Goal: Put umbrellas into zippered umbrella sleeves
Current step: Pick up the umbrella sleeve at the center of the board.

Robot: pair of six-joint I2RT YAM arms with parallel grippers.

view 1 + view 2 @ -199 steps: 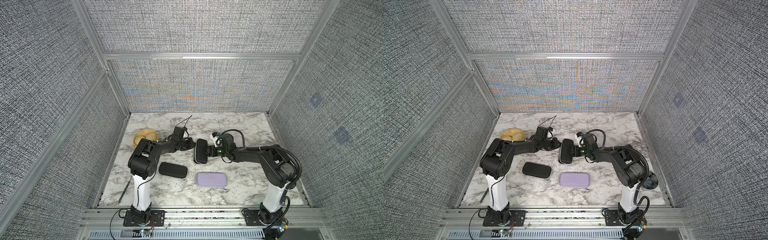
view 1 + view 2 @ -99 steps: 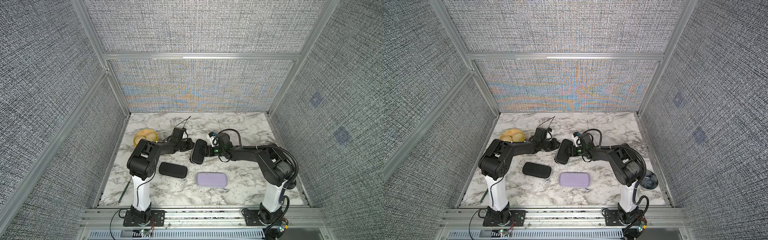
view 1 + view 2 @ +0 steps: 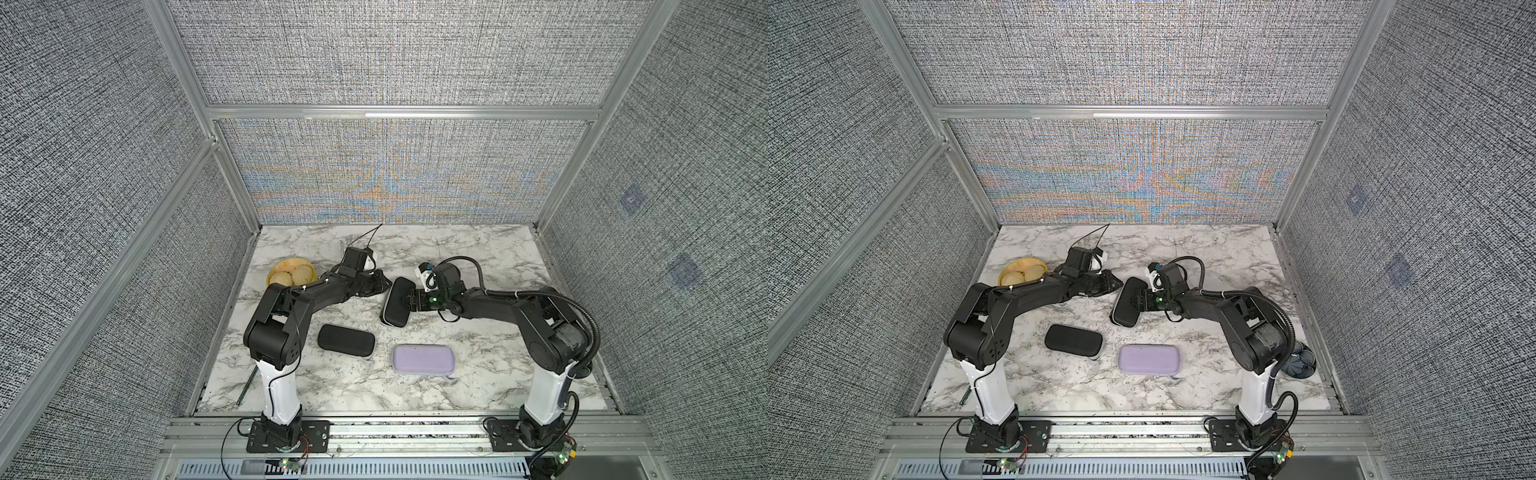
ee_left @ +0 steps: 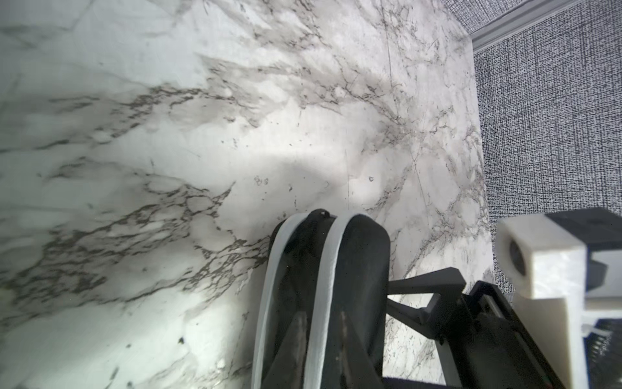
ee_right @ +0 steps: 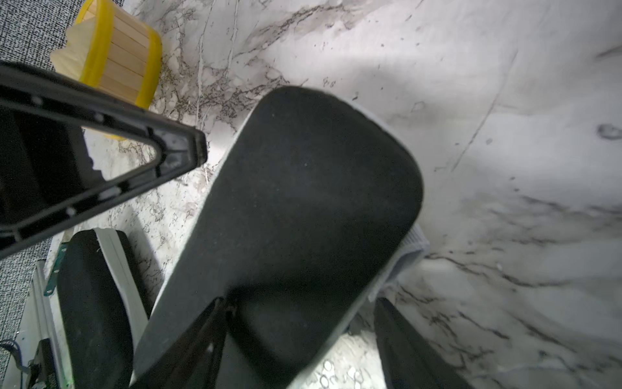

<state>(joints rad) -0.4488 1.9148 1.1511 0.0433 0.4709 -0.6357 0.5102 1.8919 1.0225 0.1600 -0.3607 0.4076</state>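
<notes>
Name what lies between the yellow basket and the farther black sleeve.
The left gripper, its tip close to the sleeve; both top views show it.

Table [image 3: 478, 257]: white marble, grey-black veins. Walls [image 3: 104, 166]: grey woven speckle. Back panel [image 3: 386, 183]: rainbow moiré on my feed. Centre sleeve [image 3: 397, 301]: black; zipper bands [image 4: 323, 286] pale grey-white. Front sleeve [image 3: 346, 339]: black. Lavender sleeve [image 3: 423, 360]: plain. Steamer basket [image 5: 117, 64]: yellow bands, tan slats, cream liner. My left arm [image 3: 299, 299] and right arm [image 3: 511, 307]: black, white lower links. Green light [image 3: 434, 298] on right arm.
</notes>
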